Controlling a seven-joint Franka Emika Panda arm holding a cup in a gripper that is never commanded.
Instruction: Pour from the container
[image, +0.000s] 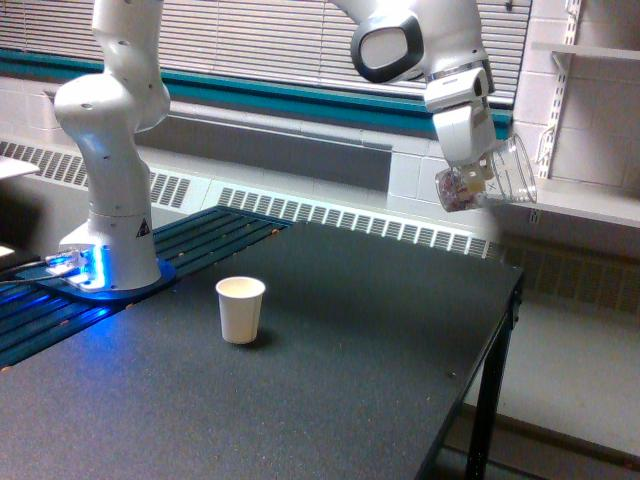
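Note:
In the exterior view, the clear plastic container (490, 178) hangs high at the right, above the table's far right corner. It lies tilted almost on its side, mouth toward the exterior view's right, and small pinkish-white pieces show through its wall at the bottom end. My gripper (478, 168) is shut on the container from above. A white paper cup (240, 309) stands upright and open on the dark table (350, 400), well to the left of and below the container.
The arm's white base (110, 230) stands at the table's left on a blue-lit plate. A radiator grille and window blinds run along the back wall. White shelves (590, 200) sit at the right. The table's right edge drops to the floor.

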